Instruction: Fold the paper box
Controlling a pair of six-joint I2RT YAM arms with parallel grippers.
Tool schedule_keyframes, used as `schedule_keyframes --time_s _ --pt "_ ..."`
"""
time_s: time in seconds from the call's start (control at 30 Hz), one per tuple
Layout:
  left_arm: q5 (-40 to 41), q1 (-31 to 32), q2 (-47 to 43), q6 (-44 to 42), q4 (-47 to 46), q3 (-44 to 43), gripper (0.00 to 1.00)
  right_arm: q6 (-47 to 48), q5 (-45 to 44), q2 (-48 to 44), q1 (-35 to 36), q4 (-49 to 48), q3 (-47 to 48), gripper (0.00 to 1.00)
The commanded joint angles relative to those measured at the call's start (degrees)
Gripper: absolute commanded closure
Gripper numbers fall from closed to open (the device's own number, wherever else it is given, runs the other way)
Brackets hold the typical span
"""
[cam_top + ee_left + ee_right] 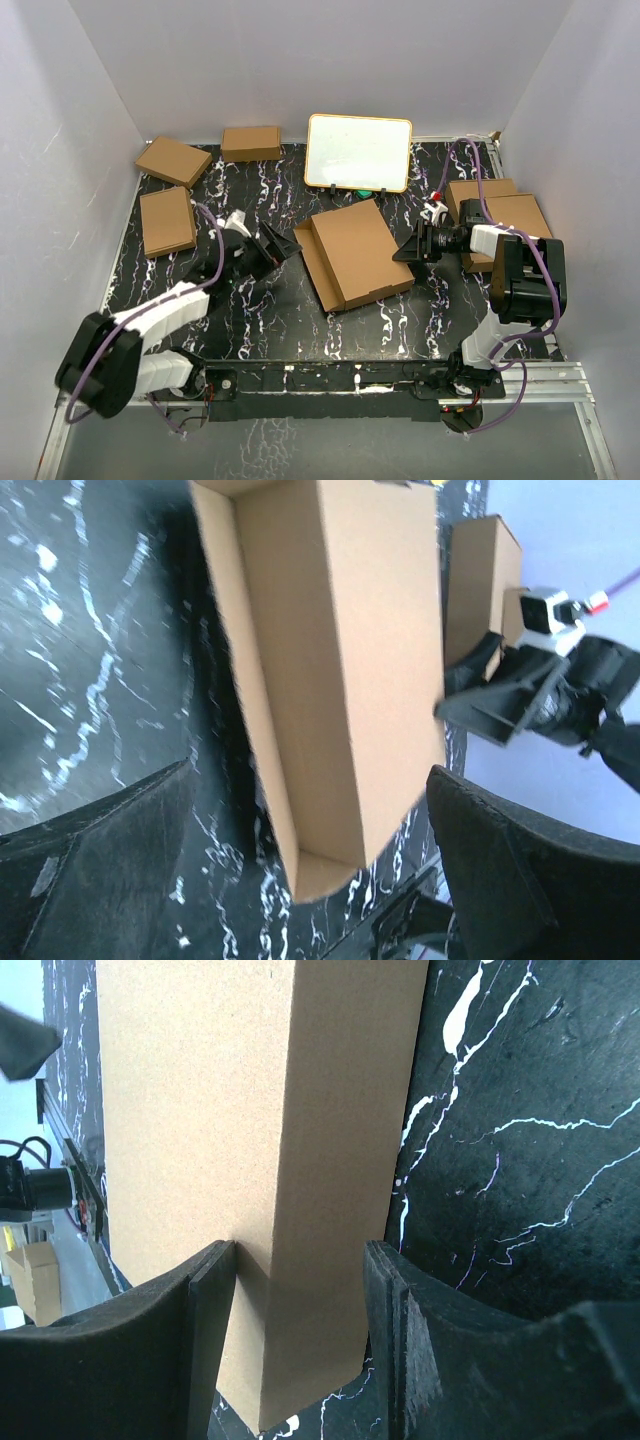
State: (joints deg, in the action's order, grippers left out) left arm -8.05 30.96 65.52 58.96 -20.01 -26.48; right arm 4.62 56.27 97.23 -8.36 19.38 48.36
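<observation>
Right wrist: right gripper point(300, 1252) pinches side wall of flat brown cardboard paper box point(200, 1110), wall between jaws. Left gripper point(310, 772) jaws wide, box just ahead, untouched. Judgement: keep pinch steady while left pushes open flap point(312, 268) upright.

Both arms point(165, 312) white-and-black, purple cables point(545, 262); left claw point(285, 246) and right claw point(404, 250) matte black.

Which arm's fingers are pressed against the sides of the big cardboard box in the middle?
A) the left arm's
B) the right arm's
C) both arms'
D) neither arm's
B: in the right wrist view the right gripper has its fingers against both sides of the paper box's edge, while the left gripper is spread wide open and grips nothing.
</observation>
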Motion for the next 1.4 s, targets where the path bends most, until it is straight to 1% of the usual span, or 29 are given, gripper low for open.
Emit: schedule_keyframes --time_s 0.0,0.07,0.13,0.2,0.3,0.53,0.87,1.13,1.23,1.37 --pt "-11.5 -6.9 9.4 -1.9 -7.5 -4.3 0.03 3.9 -6.8 1.6 0.3 -0.3 0.7 0.44" --pt "-12.9 -8.2 14.3 -3.6 -8.0 -7.4 0.03 4.0 -6.9 1.6 0.3 -0.3 0.7 0.44" --pt "-12.6 -8.9 18.7 -5.3 -5.4 -11.0 0.03 4.0 -6.8 1.8 0.3 -0.3 0.8 0.44" --pt "-12.8 -9.6 22.4 -6.1 -5.4 -13.4 0.03 4.1 -6.8 1.9 0.4 -0.1 0.9 0.44" --pt "-13.2 -10.1 26.6 -6.7 -7.1 -16.1 0.03 4.1 -6.7 2.2 0.5 -0.2 0.9 0.44" --pt "-13.5 -10.5 34.9 -8.2 -7.0 -21.5 0.03 4.3 -6.0 2.4 0.7 0.0 1.2 0.44" --pt "-14.7 -10.5 39.5 -7.4 -10.7 -24.3 0.03 4.4 -6.1 2.4 1.0 0.1 1.4 0.44" --pt "-15.1 -10.5 43.0 -5.9 -10.5 -27.2 0.03 4.6 -6.4 2.4 1.3 0.1 1.5 0.44" --pt "-14.9 -10.5 43.9 -5.5 -9.7 -28.5 0.05 4.6 -6.6 2.4 1.5 0.1 1.5 0.44" --pt "-15.0 -10.4 44.8 -5.6 -7.7 -30.1 0.13 4.6 -6.8 2.4 1.5 0.1 1.5 0.44"
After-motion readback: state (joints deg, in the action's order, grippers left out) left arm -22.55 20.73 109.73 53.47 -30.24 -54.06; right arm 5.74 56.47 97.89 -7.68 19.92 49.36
